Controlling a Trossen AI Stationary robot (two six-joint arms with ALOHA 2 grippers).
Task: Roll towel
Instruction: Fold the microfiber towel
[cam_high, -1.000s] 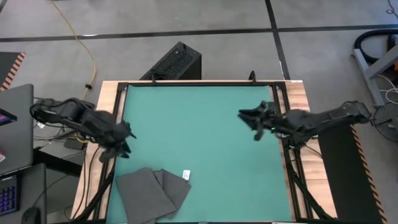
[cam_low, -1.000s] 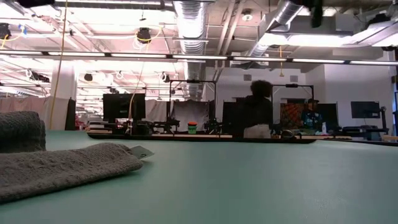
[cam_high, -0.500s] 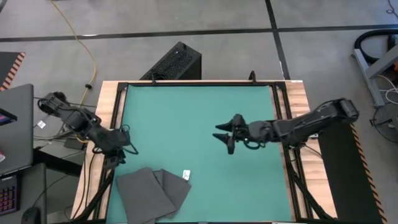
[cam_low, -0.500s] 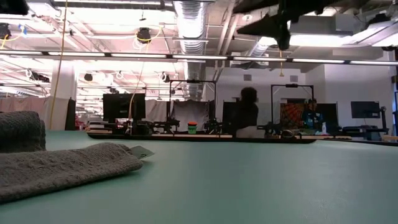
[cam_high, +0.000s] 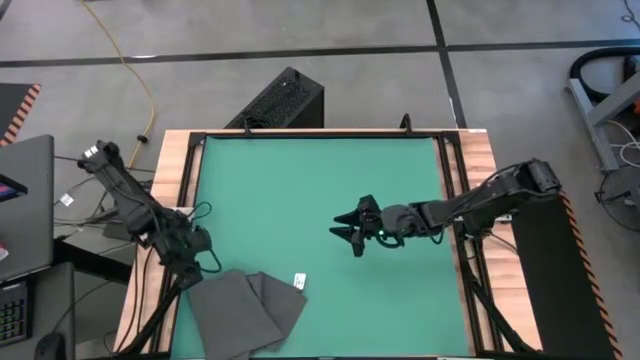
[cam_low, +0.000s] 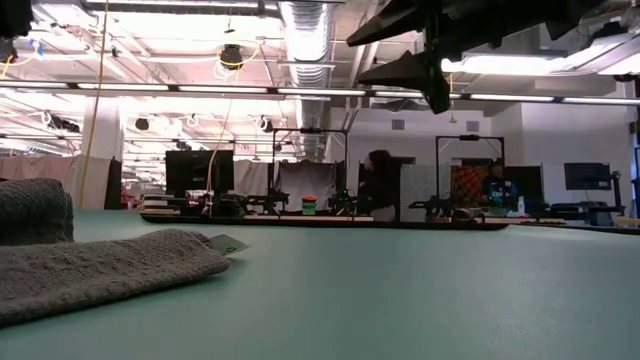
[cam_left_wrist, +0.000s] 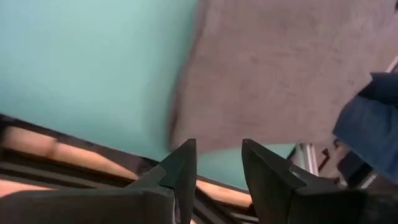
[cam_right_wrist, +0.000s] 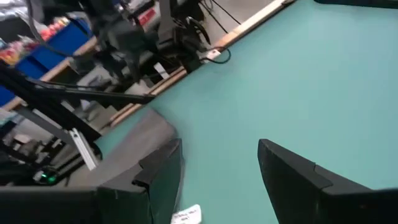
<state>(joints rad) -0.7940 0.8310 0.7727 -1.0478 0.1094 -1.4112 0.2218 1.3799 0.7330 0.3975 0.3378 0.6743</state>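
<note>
The charcoal towel (cam_high: 245, 310) lies loosely folded at the green mat's (cam_high: 320, 180) near-left corner, its white tag (cam_high: 299, 281) toward mat centre. The left gripper (cam_high: 196, 258), fingers slightly parted, hovers just beside the towel's edge at about 11 o'clock from it. The right gripper (cam_high: 350, 228), spread wide, hangs mid-mat, well apart at the towel's 2 o'clock. The left arm is much nearer.

A robotics lab: beyond the flat green mat (cam_low: 400, 290) stand black metal rigs (cam_low: 310, 165), dark monitors (cam_low: 198, 170) and exposed silver ceiling ducts (cam_low: 305, 35).
</note>
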